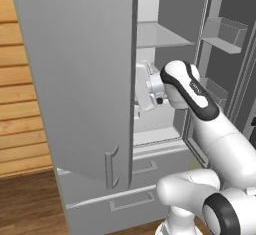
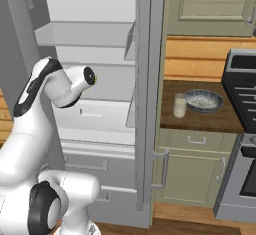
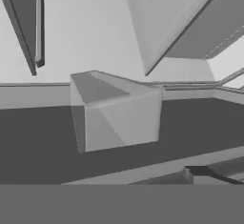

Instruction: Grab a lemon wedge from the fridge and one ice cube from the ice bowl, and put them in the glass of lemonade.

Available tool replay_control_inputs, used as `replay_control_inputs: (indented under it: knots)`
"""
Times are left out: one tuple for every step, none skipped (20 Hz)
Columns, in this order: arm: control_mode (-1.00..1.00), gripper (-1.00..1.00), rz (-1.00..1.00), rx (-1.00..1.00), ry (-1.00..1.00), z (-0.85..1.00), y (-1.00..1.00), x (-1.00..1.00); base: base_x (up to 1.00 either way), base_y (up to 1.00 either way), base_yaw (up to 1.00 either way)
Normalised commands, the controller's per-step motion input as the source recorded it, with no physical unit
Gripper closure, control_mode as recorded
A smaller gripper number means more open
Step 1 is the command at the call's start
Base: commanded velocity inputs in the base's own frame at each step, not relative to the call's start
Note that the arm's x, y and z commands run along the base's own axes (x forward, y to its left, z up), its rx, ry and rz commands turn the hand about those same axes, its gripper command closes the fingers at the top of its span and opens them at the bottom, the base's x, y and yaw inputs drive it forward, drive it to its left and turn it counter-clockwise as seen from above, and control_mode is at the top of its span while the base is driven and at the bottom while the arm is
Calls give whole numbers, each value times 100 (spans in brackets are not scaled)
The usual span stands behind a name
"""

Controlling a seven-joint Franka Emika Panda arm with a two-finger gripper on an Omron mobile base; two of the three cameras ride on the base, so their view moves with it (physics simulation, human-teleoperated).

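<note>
Right base view: glass of lemonade (image 2: 179,105) just beside ice bowl (image 2: 203,100) on counter (image 2: 200,120). Fridge (image 1: 80,79) doors open, arm reaching inside. Gripper jaws spread wide, holding nothing.

Pale grey fridge interior (image 3: 95,37): plain light walls ahead of the hand, slanted grey panels above and to the right. One boxy pale grey door bin (image 3: 116,111), straight ahead, mounted on a wide dark grey band (image 3: 38,137) crossing the view.

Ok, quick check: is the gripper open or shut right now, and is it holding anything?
Gripper: open, reaching into the fridge; whether it holds anything cannot be told, as the near door hides the fingers.
</note>
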Motion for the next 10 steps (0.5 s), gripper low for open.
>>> replay_control_inputs:
  knots:
    - [-100,-100,12,14,2,0,49,-62,0,0,0]
    - [-100,-100,13,13,2,0,52,-64,0,0,0]
    - [-100,-100,13,13,2,0,55,-65,0,0,0]
    - [-100,-100,13,13,1,0,54,-61,0,0,0]
    - [-100,-100,12,12,1,0,61,-51,0,0,0]
    - [-100,-100,10,11,0,0,64,-40,0,0,0]
    - [-100,-100,9,9,0,0,69,-31,0,0,0]
    - [-100,-100,9,7,0,0,72,-29,0,0,0]
    - [-100,-100,10,7,0,0,72,-31,0,0,0]
    - [-100,-100,11,7,0,0,73,-38,0,0,0]
